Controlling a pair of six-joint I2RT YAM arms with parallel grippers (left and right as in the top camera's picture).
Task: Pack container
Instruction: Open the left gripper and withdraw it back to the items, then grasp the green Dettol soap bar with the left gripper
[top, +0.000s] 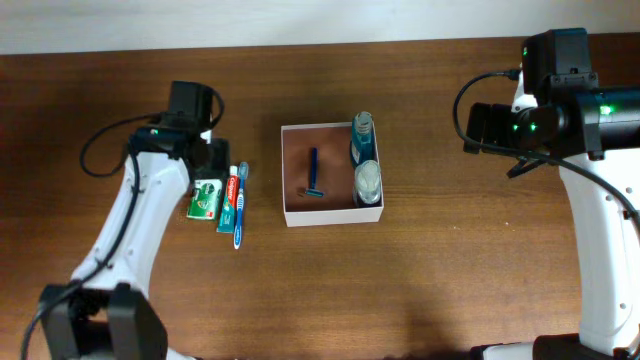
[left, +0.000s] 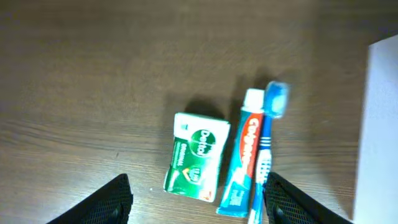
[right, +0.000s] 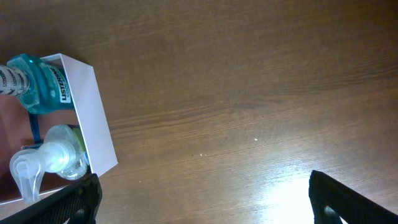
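Observation:
The container (top: 290, 175), a shallow white-walled box with a reddish-brown floor, sits mid-table. It holds a blue razor (top: 313, 175), a blue mouthwash bottle (top: 362, 138) and a clear pump bottle (top: 368, 183). Left of it lie a green soap pack (top: 206, 199), a toothpaste tube (top: 230, 198) and a blue toothbrush (top: 241, 205). My left gripper (left: 199, 202) is open above these three, the soap pack (left: 196, 155), tube (left: 244, 162) and brush (left: 268, 143) lying between its fingers. My right gripper (right: 202, 196) is open over bare wood right of the container (right: 93, 118).
The wooden table ends at a pale wall strip (top: 250, 20) along the back. The mouthwash bottle (right: 37, 84) and the pump bottle (right: 50, 158) stand against the container's right wall in the right wrist view.

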